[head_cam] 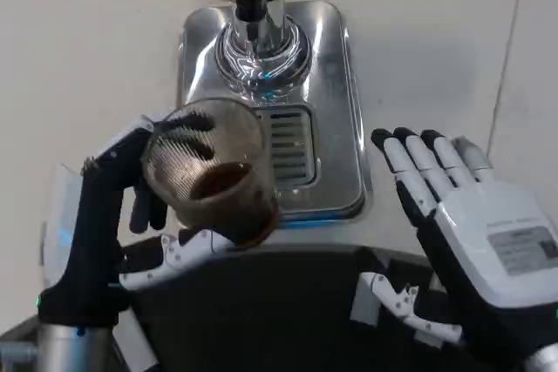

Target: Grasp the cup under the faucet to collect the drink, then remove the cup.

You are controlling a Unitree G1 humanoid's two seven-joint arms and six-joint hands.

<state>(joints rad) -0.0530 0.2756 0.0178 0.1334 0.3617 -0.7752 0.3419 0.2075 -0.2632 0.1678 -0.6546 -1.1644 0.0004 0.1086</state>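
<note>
The cup (212,182), clear and ribbed w/ dark drink in the lower part, was seen gripped by the left hand (131,215), fingers wrapped round its left side and base. It was held tilted toward the camera, lifted off the steel drip tray (336,128) and sitting in front of the grate, no longer directly under the faucet (253,8). The right hand (453,215) was held flat w/ fingers spread, nothing in it, just right of the tray over the tabletop (87,50). Collection was judged done; removal underway. Main risk was judged to be spillage: w/ the cup already tilted, any further tip or a jerky pull back could send drink over the rim. A loose grip on the ribbed wall might also let it slip.
</note>
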